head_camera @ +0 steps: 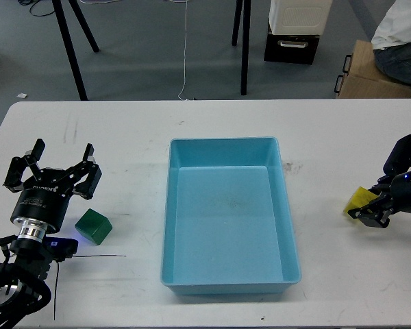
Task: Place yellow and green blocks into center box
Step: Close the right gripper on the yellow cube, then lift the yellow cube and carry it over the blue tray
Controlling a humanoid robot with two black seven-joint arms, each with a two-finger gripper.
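The light blue center box [229,274] sits mid-way on my white table [137,123], grey floor beyond. Left of it, my left gripper [55,159] stands spread just beside the green block [94,227]. Right of it, my right gripper [370,214] touches the yellow block [359,200]; I cannot tell its grip.

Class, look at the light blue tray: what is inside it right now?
Nothing shows inside the light blue tray; its floor is bare. The green block sits outside on the table, and the yellow block is at my right gripper.

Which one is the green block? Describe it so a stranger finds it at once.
Start at the big light blue tray in the middle of the white table. Look to its left: the green block sits there beside the open left claw. It is the only dark green cube; the other block is yellow, far right.
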